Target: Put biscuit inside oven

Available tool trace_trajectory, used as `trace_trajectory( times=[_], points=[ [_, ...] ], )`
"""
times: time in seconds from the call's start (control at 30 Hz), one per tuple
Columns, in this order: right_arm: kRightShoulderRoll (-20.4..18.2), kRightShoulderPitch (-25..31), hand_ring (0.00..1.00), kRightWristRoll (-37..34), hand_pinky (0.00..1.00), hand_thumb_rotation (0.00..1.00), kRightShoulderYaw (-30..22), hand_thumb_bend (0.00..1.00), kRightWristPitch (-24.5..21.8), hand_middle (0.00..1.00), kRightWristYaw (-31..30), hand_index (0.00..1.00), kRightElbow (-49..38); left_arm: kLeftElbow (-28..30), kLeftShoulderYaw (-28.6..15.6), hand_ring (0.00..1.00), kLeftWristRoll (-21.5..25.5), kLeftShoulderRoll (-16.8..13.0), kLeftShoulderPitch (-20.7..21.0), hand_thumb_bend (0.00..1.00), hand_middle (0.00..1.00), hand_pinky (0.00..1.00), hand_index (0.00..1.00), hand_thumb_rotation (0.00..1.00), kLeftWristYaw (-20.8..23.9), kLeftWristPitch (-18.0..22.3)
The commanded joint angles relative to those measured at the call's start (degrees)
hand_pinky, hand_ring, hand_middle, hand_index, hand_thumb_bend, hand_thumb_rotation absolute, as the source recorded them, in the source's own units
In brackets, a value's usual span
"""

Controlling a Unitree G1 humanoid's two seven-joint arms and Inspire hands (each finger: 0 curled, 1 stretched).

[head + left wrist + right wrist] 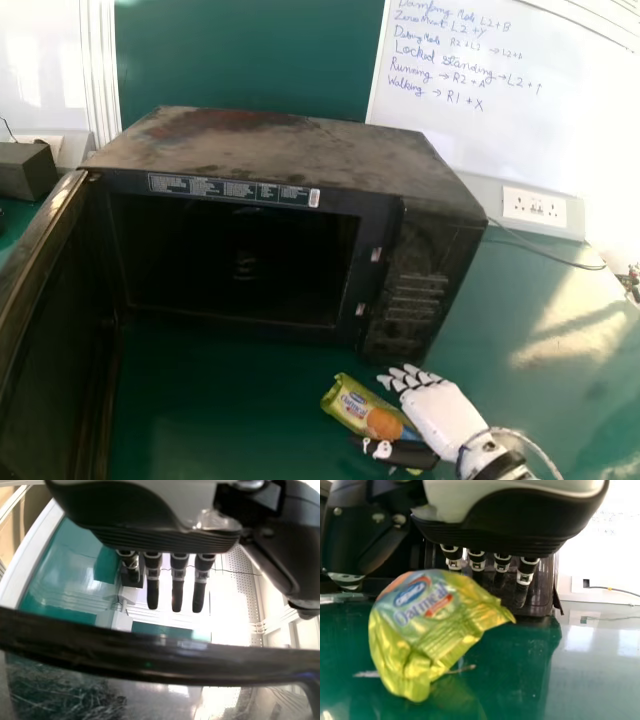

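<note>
Head view shows the biscuit packet (352, 402) outside the open oven (290, 150), between the right hand's (440, 412) straight fingers and its spread thumb; whether they touch it, I cannot tell. Near the oven door (125, 655), the left hand (177, 575) has straight fingers, thumb apart.

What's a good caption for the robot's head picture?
Right hand at the biscuit packet, with the oven wide open.

Glare and shadow streak the green table (570, 335); the whiteboard (500, 90) glows; the oven (300, 235) is dark inside.
</note>
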State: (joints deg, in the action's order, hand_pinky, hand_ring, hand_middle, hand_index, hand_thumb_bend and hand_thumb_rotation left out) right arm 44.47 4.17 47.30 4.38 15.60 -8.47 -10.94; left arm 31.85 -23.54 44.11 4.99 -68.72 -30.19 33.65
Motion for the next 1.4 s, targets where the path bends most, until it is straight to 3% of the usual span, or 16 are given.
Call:
trace_trajectory(
  times=[0.0,0.57,0.7,0.77,0.87,0.93,1.0,1.07,1.13,1.2,1.37],
  points=[
    [-0.64,-0.88,1.00,0.60,0.89,0.37,0.92,0.89,-0.36,1.00,-0.26,0.96,1.17,0.67,0.10,0.85,0.93,0.61,-0.89,1.00,0.86,0.91,0.84,0.82,-0.56,-0.58],
    [-3.36,-6.08,1.00,5.86,0.90,0.34,7.40,0.85,-3.65,1.00,1.56,0.95,10.75,1.04,-0.05,0.85,1.57,0.91,-0.98,1.00,0.87,0.92,0.85,0.78,-1.87,-1.17],
    [-3.44,-6.75,1.00,6.31,0.87,0.34,8.49,0.85,-4.09,1.00,2.32,0.94,12.38,1.27,-0.12,0.85,1.23,1.13,-1.17,1.00,0.87,0.93,0.85,0.78,-1.40,-1.52],
    [-3.40,-6.84,0.97,6.29,0.81,0.29,8.82,0.82,-4.34,0.99,2.48,0.92,12.58,1.16,-0.37,0.86,1.08,1.23,-0.78,0.99,0.87,0.93,0.85,0.78,-1.18,-1.31],
    [-3.42,-6.86,0.77,6.11,0.54,0.11,9.09,0.76,-4.60,0.83,3.01,0.75,12.66,0.70,-0.47,0.86,2.32,1.69,0.71,0.99,0.87,0.93,0.85,0.77,-1.31,-0.38],
    [-3.45,-6.87,0.53,6.04,0.37,0.02,9.22,0.71,-4.80,0.64,3.27,0.60,12.60,0.04,-0.64,0.86,2.62,1.94,1.89,0.99,0.87,0.93,0.85,0.78,-1.37,0.41],
    [-3.38,-6.82,0.34,5.85,0.24,0.03,9.29,0.56,-4.83,0.50,3.70,0.51,12.47,0.27,-0.36,0.86,2.70,2.31,1.79,0.99,0.87,0.93,0.85,0.77,-0.58,0.13],
    [-3.29,-6.72,0.22,5.50,0.15,0.03,9.31,0.52,-4.85,0.39,3.92,0.49,12.23,0.99,0.06,0.85,2.70,2.63,1.26,0.98,0.86,0.92,0.85,0.77,0.26,-0.36],
    [-3.23,-6.50,0.17,5.01,0.11,0.04,9.19,0.51,-4.78,0.35,4.15,0.48,12.01,1.55,0.44,0.86,3.05,2.60,1.01,0.98,0.87,0.92,0.85,0.76,0.65,-0.63],
    [-3.08,-6.34,0.16,4.88,0.10,0.01,9.13,0.51,-4.76,0.44,4.39,0.48,11.88,2.00,0.82,0.86,3.27,2.69,0.79,0.98,0.87,0.93,0.86,0.76,1.19,-0.91],
    [-2.88,-6.40,0.12,4.79,0.07,0.00,9.09,0.51,-4.54,0.45,5.28,0.48,12.05,2.10,1.15,0.85,3.16,2.53,0.85,0.98,0.86,0.91,0.85,0.76,1.72,-0.97]
  ],
)
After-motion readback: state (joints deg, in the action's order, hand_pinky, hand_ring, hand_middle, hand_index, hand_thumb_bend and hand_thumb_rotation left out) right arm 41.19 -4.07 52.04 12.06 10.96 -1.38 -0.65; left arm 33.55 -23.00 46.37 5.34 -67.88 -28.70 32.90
